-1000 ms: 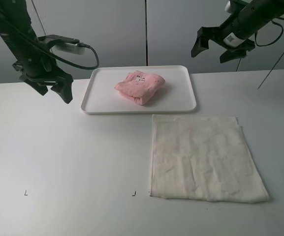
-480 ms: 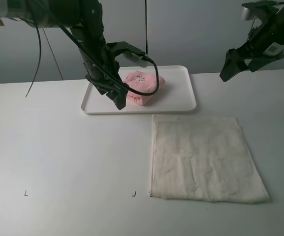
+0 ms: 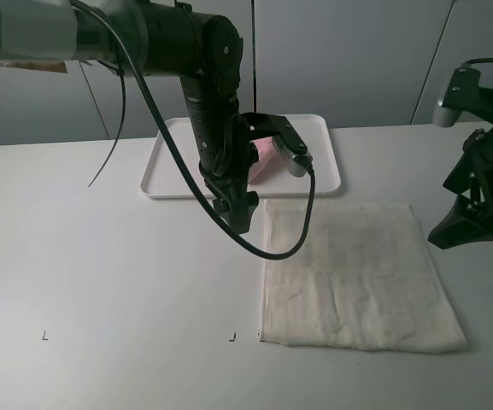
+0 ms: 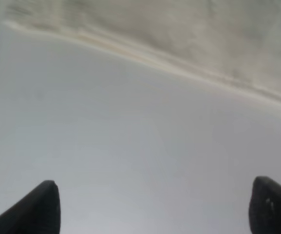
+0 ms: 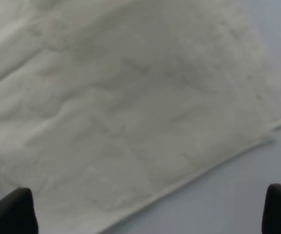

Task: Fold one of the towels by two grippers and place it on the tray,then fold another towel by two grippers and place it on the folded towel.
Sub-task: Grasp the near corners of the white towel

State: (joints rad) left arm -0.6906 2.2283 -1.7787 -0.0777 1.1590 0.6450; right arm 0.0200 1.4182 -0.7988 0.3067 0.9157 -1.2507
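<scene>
Left gripper (image 3: 239,215) and right gripper (image 3: 455,232) both gaped wide, nothing held. Cream towel (image 3: 353,278) lay at their 4 and 8 o'clock.

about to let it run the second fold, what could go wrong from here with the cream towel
1. The left gripper has its fingers open over the bare white table, just short of the cream-white terry towel's edge. Closing here could miss it or pinch only the hem.
2. The black cable looping under the left arm hangs over that towel's corner and might drag it askew.
</scene>
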